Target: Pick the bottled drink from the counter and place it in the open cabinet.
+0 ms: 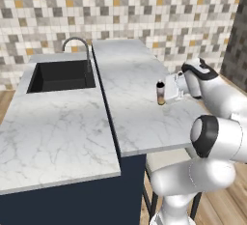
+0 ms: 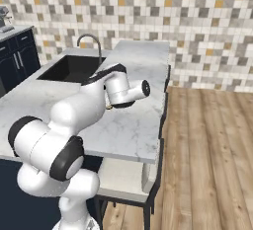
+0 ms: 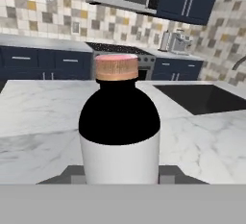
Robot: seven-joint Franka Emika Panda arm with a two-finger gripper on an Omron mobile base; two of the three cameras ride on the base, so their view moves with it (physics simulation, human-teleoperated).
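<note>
pincer (image 1: 163, 93) is clamped on the bottle (image 1: 160, 92), which stands upright right between its fingers on the counter (image 1: 140, 103); long axis vertical; next move looks like a straight lift, I'd guess

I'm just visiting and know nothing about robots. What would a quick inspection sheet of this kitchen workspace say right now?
Surface: white marble counter with grey veins on a navy base.
Job's things: bottled drink upright on the counter near its right edge; the open cabinet cannot be made out.
Clutter: nothing seen.
Gripper: gripper at the bottle, shut on it; in the hand view the bottle sits between the fingertips.
Cables: nothing seen.
Surroundings: black sink with curved faucet in the adjoining top, mosaic tile wall, wood floor, stove and navy cabinets beyond.
</note>
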